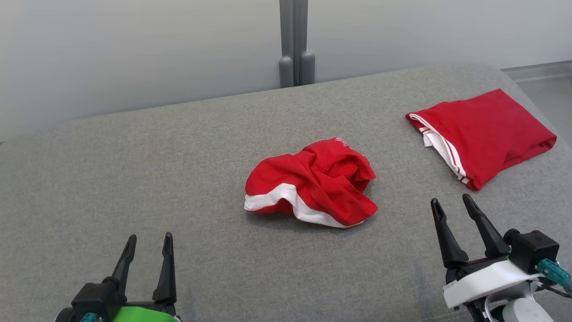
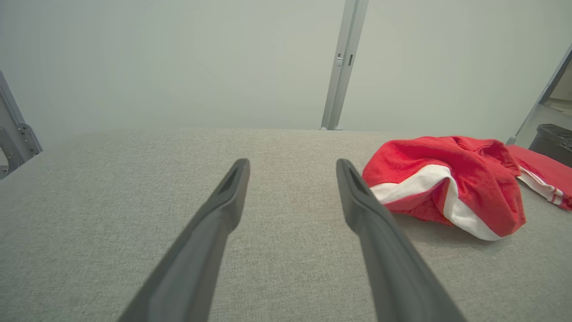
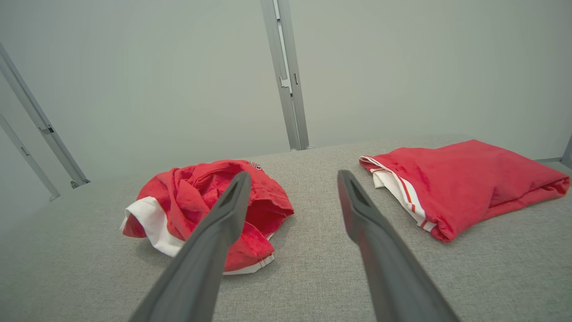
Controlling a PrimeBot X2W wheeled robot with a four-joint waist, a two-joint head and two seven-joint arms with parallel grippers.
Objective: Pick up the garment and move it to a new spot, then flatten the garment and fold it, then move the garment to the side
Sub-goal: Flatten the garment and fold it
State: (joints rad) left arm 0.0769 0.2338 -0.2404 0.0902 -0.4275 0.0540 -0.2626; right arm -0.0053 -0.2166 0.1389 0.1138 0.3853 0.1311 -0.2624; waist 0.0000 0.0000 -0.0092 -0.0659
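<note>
Lower left of the head view: left gripper [image 1: 150,236], two dark fingers spread wide, nothing between them, well apart from any cloth, over a bare stretch of grey upholstered surface [image 1: 134,156]. From its own wrist camera, those spread fingers pointing across the grey weave, the nearest cloth off to their right. Middle of the surface: crumpled red garment [image 1: 313,183] — a loose heap, white band curling along its near edge, a small white print on a fold at the top, lying free and touched by neither gripper. Straight behind it, past the far edge: grey upright post [image 1: 294,40] against a pale wall [image 1: 134,53]. Lower right: right gripper [image 1: 450,199], fingers likewise parted and empty, tips leaning a little to the left, near both cloths but in contact with neither. Far right, toward the surface's far corner: folded red garment [image 1: 485,134] — flat and neat, white striped hem showing at its left end, well apart from the heap.
</note>
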